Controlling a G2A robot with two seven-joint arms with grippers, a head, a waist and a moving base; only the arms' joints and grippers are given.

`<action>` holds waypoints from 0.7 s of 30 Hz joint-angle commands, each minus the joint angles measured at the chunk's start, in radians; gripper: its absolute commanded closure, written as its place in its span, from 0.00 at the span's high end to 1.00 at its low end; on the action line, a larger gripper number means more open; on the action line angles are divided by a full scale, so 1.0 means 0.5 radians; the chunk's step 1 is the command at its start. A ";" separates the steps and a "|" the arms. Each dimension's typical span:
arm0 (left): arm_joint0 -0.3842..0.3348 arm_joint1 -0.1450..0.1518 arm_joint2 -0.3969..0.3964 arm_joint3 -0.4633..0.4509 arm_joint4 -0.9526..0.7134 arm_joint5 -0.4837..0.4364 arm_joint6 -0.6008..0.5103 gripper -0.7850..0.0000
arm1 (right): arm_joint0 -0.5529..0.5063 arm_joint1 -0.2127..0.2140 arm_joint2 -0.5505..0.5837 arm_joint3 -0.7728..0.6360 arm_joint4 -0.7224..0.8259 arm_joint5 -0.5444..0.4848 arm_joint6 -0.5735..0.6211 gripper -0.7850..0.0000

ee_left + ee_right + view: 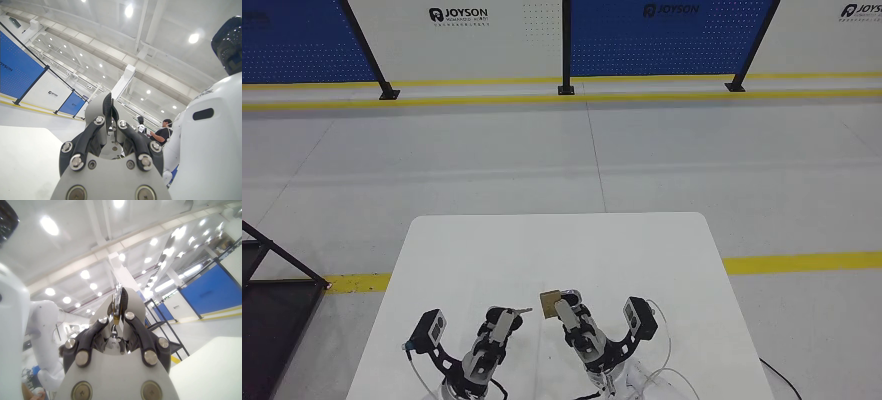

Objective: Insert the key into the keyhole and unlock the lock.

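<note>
In the top view both arms stand over the near edge of the white table (pixel 542 250). My left gripper (pixel 512 314) is shut on a small silver key (pixel 526 311), whose tip points toward the lock. In the left wrist view the left gripper (pixel 111 103) has its pads pressed together on a thin metal edge. My right gripper (pixel 565 302) is shut on a brass padlock (pixel 550 299), held just off the key's tip; a narrow gap seems to separate them. The right wrist view shows the right gripper (pixel 118 296) clamping the padlock's brass body (pixel 115 318), its silver shackle (pixel 119 290) sticking out past the fingertips.
A black metal rack (pixel 262 290) stands on the floor left of the table. White cables (pixel 667 365) trail by the right arm at the table's near right. Blue and white fence panels (pixel 662 40) line the back, far off.
</note>
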 commanded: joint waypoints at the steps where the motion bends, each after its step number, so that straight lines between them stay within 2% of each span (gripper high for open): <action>1: -0.010 -0.008 0.018 0.012 0.034 0.013 0.018 0.00 | 0.000 0.000 0.000 0.000 0.000 0.000 0.000 0.00; 21: -0.062 -0.050 0.090 0.032 0.137 0.123 0.087 0.00 | 0.000 0.000 0.000 0.000 0.000 0.000 0.000 0.00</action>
